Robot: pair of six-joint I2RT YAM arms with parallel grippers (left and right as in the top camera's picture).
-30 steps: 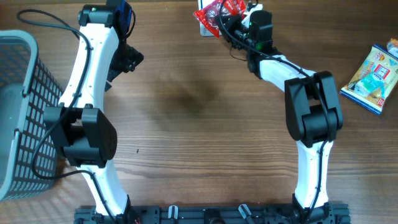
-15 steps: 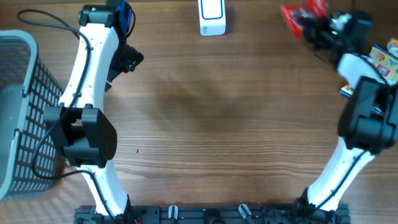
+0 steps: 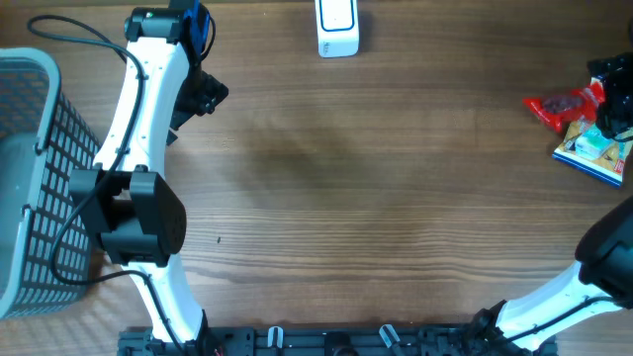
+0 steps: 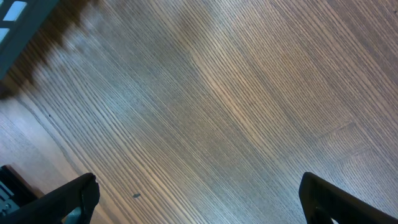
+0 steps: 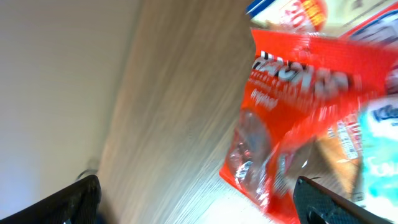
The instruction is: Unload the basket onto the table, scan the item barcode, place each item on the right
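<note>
Overhead, the red snack bag (image 3: 562, 104) lies on the table (image 3: 376, 198) at the right edge of the frame, just left of the right pincer (image 3: 614, 97) and touching a blue packet (image 3: 593, 153). The white scanner (image 3: 336, 28) sits top centre. From the left wrist, the left pincer (image 4: 199, 198) gapes over bare wood. From the right wrist, the fingers (image 5: 68, 200) stand wide apart, released, with the bag right of centre between them.

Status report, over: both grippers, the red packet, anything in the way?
Left gripper open, empty. Right gripper open, beside red packet. Packet on table, against blue packet, far from scanner. Nothing between them.
</note>
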